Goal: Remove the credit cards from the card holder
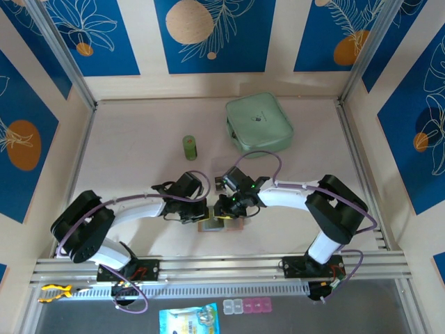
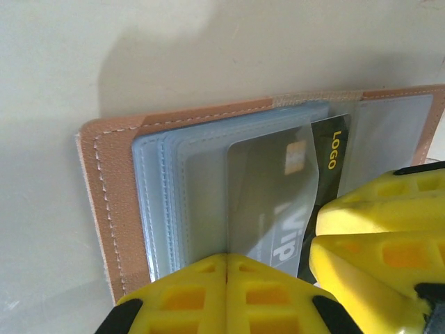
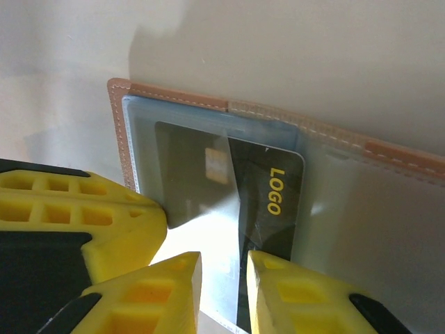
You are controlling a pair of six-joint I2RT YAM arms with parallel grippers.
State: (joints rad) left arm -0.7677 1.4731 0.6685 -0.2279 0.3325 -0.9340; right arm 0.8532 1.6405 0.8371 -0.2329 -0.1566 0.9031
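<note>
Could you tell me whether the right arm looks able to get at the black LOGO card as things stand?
Probably yes: its jaws stand slightly apart at the near edge of the black LOGO card, which lies partly uncovered in the open card holder. The left arm's shut jaws sit beside it.

White arms, purple cables, yellow ribbed gripper fingers.

The card holder lies open on the table, a credit card in its pocket.
</note>
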